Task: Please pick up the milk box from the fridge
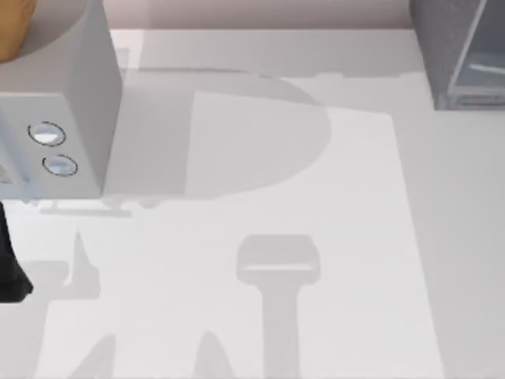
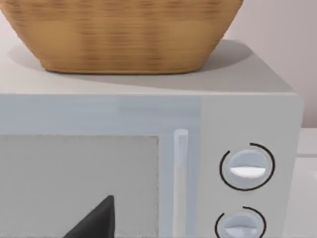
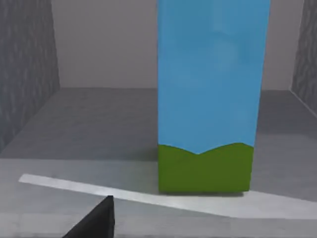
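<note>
Right wrist view: we see one milk box (image 3: pixel 208 99) standing upright inside the fridge (image 3: pixel 29 74); whether our grippers are apart or together, we cannot tell.

A woven tan basket (image 2: pixel 121 34) sits on the light grey two-knob box (image 1: pixel 59 118) at the counter's (image 1: pixel 316 276) left; the dark grey glass-fronted fridge (image 1: pixel 450 47) stands far right, holding the upright blue-and-green milk box (image 3: pixel 210 99).

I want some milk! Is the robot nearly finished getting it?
Not yet. Done: the right arm's camera is close to the milk box, which stands upright on the fridge floor. In hand: nothing holds it yet. Left: grab the box and lift it out. The left arm waits by the microwave with the basket on top.
</note>
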Action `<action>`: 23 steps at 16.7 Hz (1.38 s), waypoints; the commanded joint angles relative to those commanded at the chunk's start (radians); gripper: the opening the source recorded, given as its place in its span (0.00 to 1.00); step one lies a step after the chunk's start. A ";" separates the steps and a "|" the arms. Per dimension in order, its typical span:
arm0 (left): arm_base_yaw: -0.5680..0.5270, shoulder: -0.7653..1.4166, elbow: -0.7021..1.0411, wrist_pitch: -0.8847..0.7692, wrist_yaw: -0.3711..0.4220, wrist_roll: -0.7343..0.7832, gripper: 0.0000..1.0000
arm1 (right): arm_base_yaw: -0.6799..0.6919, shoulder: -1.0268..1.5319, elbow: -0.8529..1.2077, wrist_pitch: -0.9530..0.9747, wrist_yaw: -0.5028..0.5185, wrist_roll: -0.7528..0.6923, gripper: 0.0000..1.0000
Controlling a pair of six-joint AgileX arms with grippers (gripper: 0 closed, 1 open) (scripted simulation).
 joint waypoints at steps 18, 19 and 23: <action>0.000 0.000 0.000 0.000 0.000 0.000 1.00 | 0.141 0.254 0.586 -0.337 0.172 -0.008 1.00; 0.000 0.000 0.000 0.000 0.000 0.000 1.00 | 0.145 0.275 0.630 -0.357 0.177 -0.008 1.00; 0.000 0.000 0.000 0.000 0.000 0.000 1.00 | 0.164 0.352 0.792 -0.436 0.197 -0.009 1.00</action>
